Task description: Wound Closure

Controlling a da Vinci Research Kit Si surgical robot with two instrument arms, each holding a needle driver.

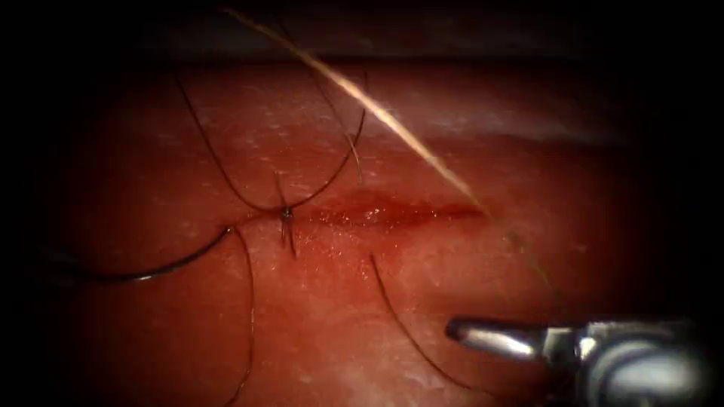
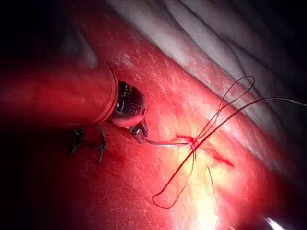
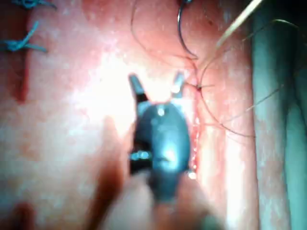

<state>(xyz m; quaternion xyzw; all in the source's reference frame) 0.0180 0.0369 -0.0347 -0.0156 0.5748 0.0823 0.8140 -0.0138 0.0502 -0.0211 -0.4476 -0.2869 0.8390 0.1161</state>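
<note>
Endoscope view: the needle (image 1: pixel 151 270) lies well apart from your right tool (image 1: pixel 483 335), at about 10 o'clock from it, left of the cut (image 1: pixel 392 213). Its long axis runs roughly 8 to 2 o'clock, and its near end meets the cut's left end beside the knotted stitch (image 1: pixel 286 215). You cannot tell whether it sits in the tissue (image 1: pixel 528 173). Your left tool (image 2: pixel 140 134) is the nearer: its fingers are clamped on the needle's far end. Your right tool's fingers (image 3: pixel 178 82) stand apart, holding nothing. Between it and the needle lie a loose thread end (image 1: pixel 400 316) and, at 12 o'clock, a pale thread (image 1: pixel 392 124) crossing the cut's right end.
</note>
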